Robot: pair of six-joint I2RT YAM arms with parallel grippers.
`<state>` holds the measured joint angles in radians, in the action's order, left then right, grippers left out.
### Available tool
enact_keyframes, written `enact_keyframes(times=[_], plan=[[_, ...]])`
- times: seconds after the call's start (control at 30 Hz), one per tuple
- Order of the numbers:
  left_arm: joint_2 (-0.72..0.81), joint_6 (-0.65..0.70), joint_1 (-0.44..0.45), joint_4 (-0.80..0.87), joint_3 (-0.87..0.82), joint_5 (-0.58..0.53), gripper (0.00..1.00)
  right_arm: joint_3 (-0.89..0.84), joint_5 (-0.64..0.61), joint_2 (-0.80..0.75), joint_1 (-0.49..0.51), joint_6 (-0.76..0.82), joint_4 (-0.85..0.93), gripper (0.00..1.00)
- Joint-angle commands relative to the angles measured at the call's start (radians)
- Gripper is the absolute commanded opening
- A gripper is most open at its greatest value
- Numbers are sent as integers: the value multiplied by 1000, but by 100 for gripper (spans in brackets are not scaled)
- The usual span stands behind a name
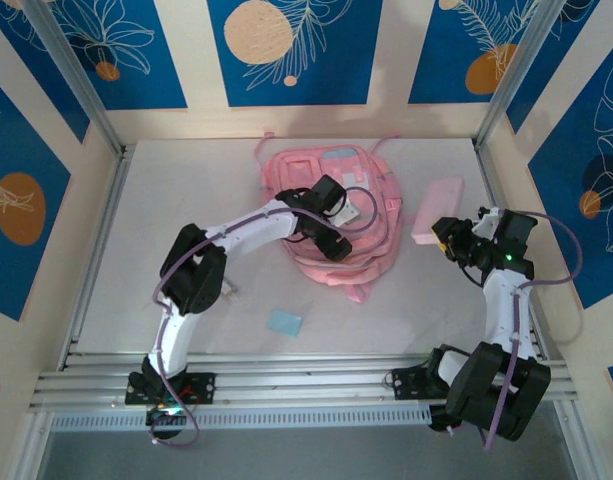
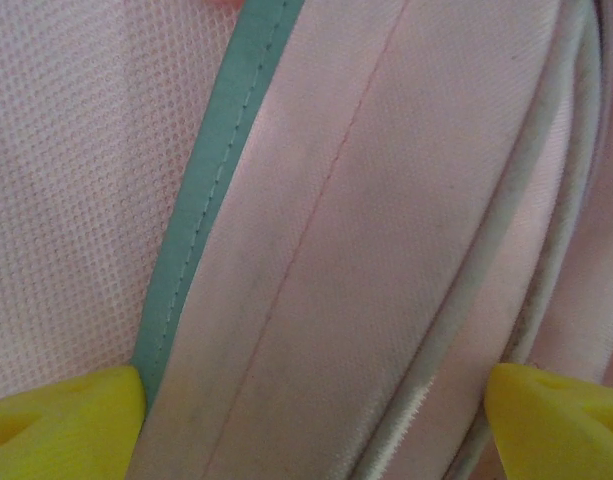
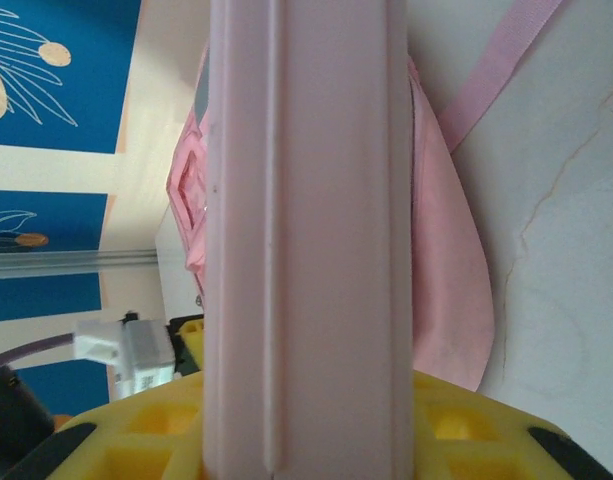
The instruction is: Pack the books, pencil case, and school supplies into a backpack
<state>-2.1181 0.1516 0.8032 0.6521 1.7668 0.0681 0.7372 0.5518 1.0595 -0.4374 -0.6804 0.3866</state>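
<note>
The pink backpack [image 1: 336, 170] lies flat in the middle of the table. My left gripper [image 1: 331, 237] is low over its front, and its yellow fingertips [image 2: 56, 430] stand wide apart, open, astride a band of pink fabric with teal trim [image 2: 201, 200]. To the right of the backpack, my right gripper [image 1: 448, 240] is shut on the pale-pink pencil case [image 1: 438, 222] and holds it by one end. In the right wrist view the pencil case [image 3: 306, 200] rises between the yellow fingers [image 3: 466, 430]. A light-blue pad [image 1: 284, 322] lies on the table near the front. The books are out of view.
Walls with blue panels close in the table on three sides, with metal posts [image 1: 506, 70] at the back corners. A metal rail [image 1: 306, 385] runs along the near edge. A thin pink strap [image 3: 506, 60] trails from the backpack.
</note>
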Motion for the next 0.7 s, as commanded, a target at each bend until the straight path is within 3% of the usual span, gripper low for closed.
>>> enact_keyframes(times=[0.0,0.1,0.13,0.3,0.37,0.5,0.67], plan=[[-30,61,9,38,40,-34,88,-15,46,-32,-5,12,-6,12],[-54,67,8,24,40,-95,84,-27,59,-38,-3,4,-21,11],[-63,69,9,20,46,-113,77,-30,63,-40,-1,2,-26,11],[-76,60,8,-11,59,-137,32,-37,66,-44,13,8,-22,10],[-65,45,7,-20,63,-123,0,-37,64,-48,15,13,-15,10],[-11,-35,-4,-26,69,-45,0,-28,34,-66,13,31,14,10],[72,-207,-50,-39,104,130,0,-24,-13,-97,10,44,31,10]])
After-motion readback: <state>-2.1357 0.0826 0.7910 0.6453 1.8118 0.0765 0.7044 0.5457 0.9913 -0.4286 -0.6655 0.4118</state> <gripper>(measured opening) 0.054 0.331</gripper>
